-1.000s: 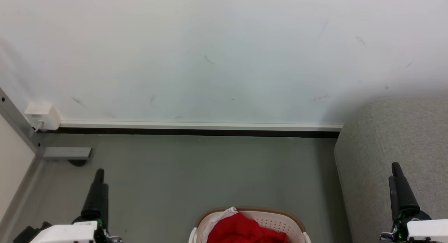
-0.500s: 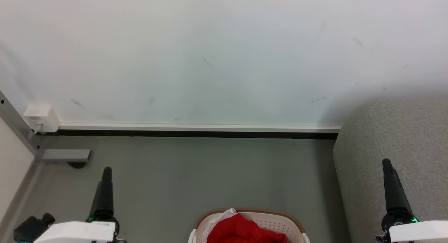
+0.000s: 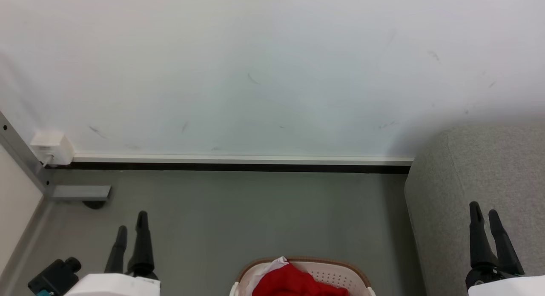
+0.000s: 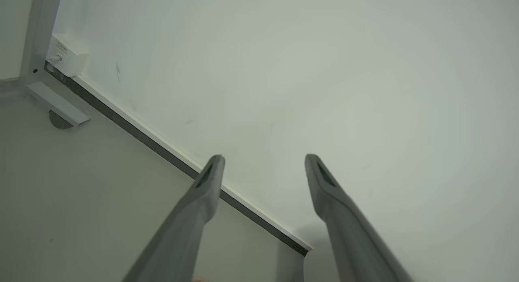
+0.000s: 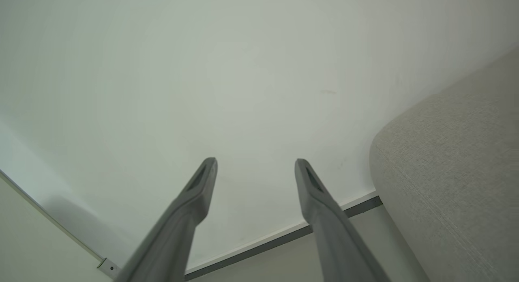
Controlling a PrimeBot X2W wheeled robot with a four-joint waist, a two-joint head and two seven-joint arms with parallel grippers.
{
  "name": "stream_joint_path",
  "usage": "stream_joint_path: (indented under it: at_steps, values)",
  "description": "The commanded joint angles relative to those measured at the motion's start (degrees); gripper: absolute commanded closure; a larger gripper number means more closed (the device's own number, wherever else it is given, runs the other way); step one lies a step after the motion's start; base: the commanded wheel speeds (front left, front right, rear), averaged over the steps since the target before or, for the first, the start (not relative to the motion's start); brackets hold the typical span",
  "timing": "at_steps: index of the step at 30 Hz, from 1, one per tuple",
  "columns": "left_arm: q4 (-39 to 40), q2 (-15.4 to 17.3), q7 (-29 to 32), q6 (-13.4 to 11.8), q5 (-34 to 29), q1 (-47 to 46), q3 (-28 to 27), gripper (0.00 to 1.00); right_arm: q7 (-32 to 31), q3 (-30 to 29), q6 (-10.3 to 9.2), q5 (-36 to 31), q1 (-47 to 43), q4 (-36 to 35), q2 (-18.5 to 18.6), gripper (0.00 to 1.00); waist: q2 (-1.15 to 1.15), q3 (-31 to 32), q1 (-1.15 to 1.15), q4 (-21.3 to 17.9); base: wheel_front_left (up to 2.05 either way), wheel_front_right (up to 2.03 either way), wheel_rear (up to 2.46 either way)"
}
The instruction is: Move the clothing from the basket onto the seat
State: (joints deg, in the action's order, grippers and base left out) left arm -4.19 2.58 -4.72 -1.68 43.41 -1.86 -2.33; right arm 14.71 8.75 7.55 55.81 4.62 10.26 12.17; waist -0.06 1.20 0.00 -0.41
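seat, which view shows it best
Right wrist view: the seat is close and large, its rounded corner and weave clear. The head view shows its corner smaller, at the right; the left wrist view, perhaps a sliver.

Grey floor (image 3: 255, 211) (basket (image 3: 340, 275), seat (image 3: 481, 168))

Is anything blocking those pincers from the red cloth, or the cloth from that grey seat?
Nothing visible. The left pincer and right pincer stand open, either side of the basket; the red cloth lies uncovered in it. Between basket and seat there is only bare floor.
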Motion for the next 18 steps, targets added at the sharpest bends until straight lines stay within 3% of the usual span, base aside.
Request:
stream_joint_path:
  at_steps: [1,8,18]
  values:
    - [0.6,0.6,-0.6,-0.4,-2.4,0.2,0.2,0.0,0.2,-1.0,-0.05,-2.6,0.1,0.5,-0.2,0.0,0.0,0.1,0.0,0.0,0.0,0.0,0.0]
    - [0.4,1.0,-1.9,-1.2,-7.5,0.8,1.4,0.0,0.2,-1.5,-0.05,-9.5,0.5,3.6,-1.3,0.0,0.0,0.3,0.0,-0.1,0.0,0.0,0.0]
    - [-0.8,1.4,-3.4,-2.0,-13.5,1.2,1.8,0.0,0.3,-2.9,-0.06,-17.0,0.9,2.7,-2.7,0.0,0.0,0.5,0.0,-0.1,0.0,0.0,0.0]
